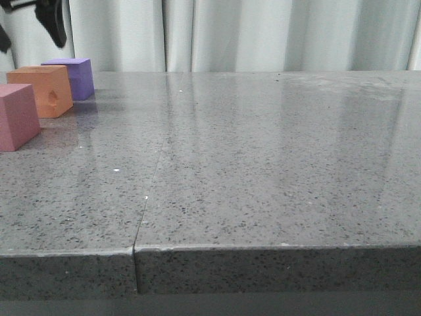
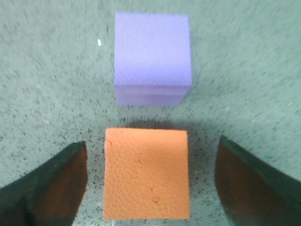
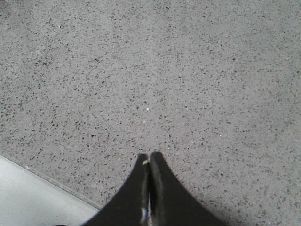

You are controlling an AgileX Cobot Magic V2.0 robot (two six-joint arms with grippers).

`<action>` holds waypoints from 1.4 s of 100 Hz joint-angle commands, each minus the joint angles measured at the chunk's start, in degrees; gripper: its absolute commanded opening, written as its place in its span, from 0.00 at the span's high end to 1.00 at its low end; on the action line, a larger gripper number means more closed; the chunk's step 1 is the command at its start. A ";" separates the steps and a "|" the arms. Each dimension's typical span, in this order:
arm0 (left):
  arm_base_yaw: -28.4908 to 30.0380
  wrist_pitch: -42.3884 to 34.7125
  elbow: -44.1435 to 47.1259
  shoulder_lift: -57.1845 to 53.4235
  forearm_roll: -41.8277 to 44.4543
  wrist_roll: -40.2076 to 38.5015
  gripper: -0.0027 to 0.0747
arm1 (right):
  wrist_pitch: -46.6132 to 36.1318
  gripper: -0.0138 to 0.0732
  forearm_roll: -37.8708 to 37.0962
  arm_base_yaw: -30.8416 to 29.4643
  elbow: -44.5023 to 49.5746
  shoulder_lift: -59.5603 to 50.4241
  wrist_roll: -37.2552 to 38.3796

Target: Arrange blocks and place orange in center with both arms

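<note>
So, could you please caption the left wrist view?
Open left gripper above the orange cube, purple cube just beyond.

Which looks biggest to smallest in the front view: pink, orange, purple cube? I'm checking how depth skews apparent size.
1. Orange cube, partly hidden behind the pink one.
2. Purple cube, farthest and partly hidden behind the orange one.
Pink cube: nearest but cut by the frame edge, so unranked. Differences likely reflect distance, not true size.
</note>
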 commanded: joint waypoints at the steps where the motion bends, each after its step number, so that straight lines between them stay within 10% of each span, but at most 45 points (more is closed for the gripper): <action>1: -0.46 -4.19 -1.58 -5.08 -0.09 -0.16 0.39 | -3.60 0.92 -0.80 -0.22 -1.37 -0.18 -0.46; 39: -0.46 -5.57 -1.58 -13.30 1.15 -0.07 0.99 | -3.60 0.92 -0.80 -0.22 -1.37 -0.18 -0.46; 140: -0.46 -23.14 34.86 -44.41 1.18 -0.04 0.99 | -3.60 0.92 -0.80 -0.22 -1.37 -0.18 -0.46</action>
